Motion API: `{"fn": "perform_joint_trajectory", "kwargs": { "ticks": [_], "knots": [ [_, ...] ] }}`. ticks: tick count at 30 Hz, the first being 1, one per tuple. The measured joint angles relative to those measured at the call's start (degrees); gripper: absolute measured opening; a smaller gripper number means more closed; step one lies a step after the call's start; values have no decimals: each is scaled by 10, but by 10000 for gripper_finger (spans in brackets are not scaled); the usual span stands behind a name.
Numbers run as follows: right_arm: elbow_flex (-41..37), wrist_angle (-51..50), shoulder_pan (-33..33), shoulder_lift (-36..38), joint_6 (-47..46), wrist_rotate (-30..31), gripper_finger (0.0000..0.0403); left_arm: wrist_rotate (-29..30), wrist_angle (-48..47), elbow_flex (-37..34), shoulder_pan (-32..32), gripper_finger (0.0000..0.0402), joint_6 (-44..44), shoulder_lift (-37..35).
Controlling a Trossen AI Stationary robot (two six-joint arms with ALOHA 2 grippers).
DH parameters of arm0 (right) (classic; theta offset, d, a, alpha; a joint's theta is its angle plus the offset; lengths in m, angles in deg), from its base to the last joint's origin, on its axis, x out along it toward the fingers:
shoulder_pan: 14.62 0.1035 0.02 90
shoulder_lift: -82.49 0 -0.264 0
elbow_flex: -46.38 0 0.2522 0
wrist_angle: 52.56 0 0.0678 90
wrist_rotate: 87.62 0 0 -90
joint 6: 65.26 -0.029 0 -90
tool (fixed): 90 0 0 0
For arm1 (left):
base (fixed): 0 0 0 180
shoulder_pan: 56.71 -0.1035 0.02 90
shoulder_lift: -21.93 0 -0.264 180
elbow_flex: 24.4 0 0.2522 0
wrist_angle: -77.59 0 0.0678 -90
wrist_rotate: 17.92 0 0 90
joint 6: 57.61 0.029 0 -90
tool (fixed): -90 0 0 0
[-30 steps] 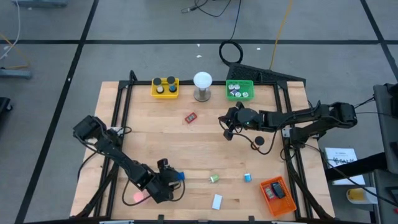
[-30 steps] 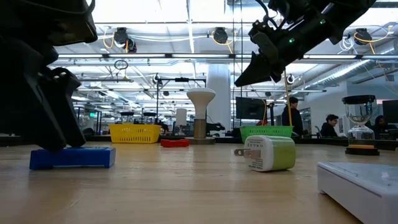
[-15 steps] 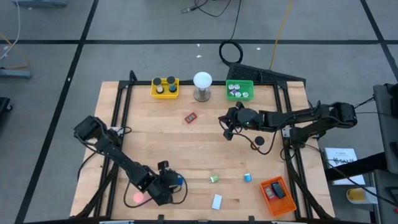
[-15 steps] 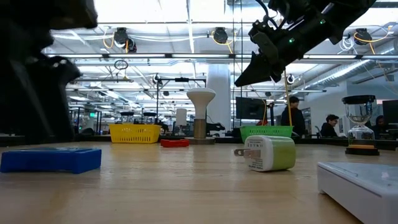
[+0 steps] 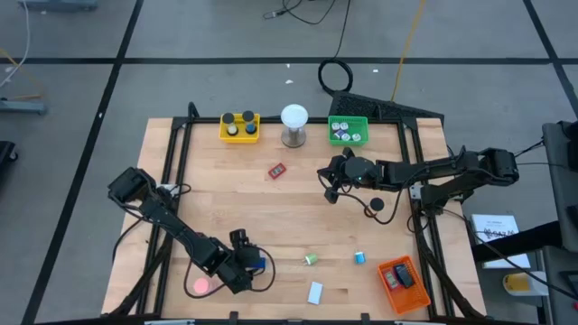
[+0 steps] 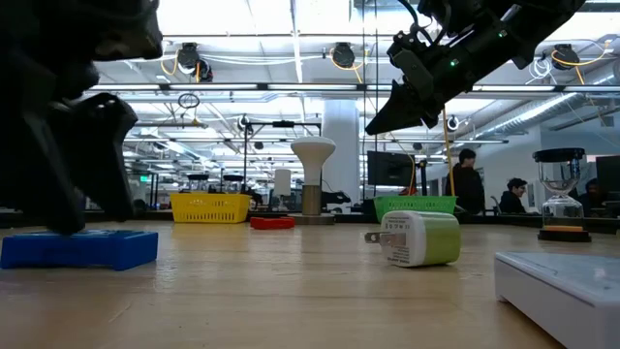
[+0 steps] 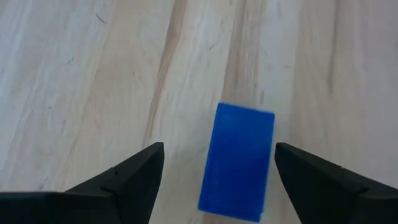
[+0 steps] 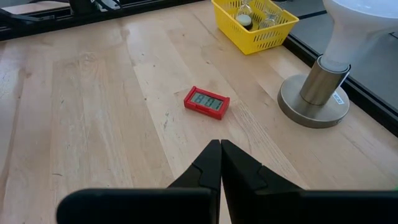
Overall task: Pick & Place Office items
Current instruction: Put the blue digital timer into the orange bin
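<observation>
Left fingers (image 7: 134,180) spread wide astride blue block (image 7: 238,162); pink disc (image 5: 200,286) nearby.

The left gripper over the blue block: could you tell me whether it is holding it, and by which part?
Nothing is held. The left gripper is open, one finger to each side of the blue block, which lies flat on the table.

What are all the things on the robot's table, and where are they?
blue block: one, blue, flat on the wood near the front left, between the open left fingers
pink disc: one, pink, front left
red block: one, red, back middle
green charger: one, green and white, front middle
small blue item: one, blue, front right
white block: one, white, front edge
trays: yellow, green, orange
white ball on metal stand: one, back middle
left gripper: open, over blue block
right gripper: shut, raised mid-table
</observation>
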State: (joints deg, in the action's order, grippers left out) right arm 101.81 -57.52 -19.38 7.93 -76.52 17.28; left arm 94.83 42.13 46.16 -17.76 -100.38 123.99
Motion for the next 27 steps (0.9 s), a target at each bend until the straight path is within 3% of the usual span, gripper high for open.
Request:
{"fn": "perform_joint_trajectory", "kwargs": {
  "ticks": [7, 17, 23, 27],
  "knots": [
    [0, 0, 0, 0, 0, -1, 4, -3, 12, -35, 1, 271, 25, 0],
    [0, 0, 1, 0, 0, -2, 4, -5, 24, -41, 1, 157, 34, -1],
    [0, 0, 7, 0, 0, -1, 4, 82, 61, -42, 13, 157, 90, -1],
    [0, 10, 15, 0, 7, -1, 4, 108, 222, -86, 5, 157, 155, -1]
  ]
}}
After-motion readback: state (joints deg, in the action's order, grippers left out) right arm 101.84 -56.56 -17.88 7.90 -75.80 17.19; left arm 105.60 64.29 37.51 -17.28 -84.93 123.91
